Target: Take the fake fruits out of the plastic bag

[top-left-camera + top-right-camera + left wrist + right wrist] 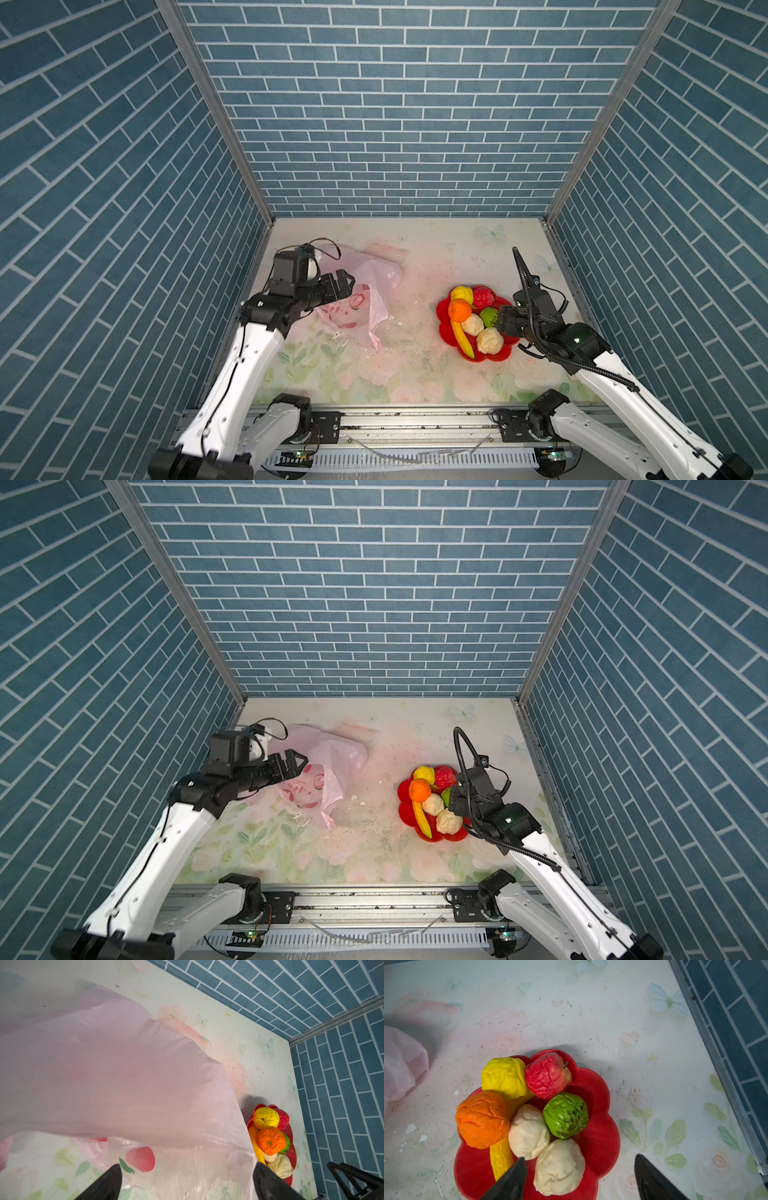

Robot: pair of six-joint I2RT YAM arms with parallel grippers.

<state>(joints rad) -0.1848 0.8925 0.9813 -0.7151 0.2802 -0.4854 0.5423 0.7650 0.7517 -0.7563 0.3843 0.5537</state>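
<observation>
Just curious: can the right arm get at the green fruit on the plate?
Probably yes: the right gripper hangs open over the plate, close to the green fruit, whose top lies uncovered.

7 fruits (472, 324) on plate (510, 345), bag (374, 276) well left

Flower-printed table with a bag and a plate on it
The pale table (415, 374), printed with roses, leaves and butterflies, carries a crumpled pink plastic bag (374, 282) on its left half and a red flower-shaped plate (445, 332) on its right half, well apart. A few white flakes (400, 323) and dark specks lie on the bare top between them.
</observation>
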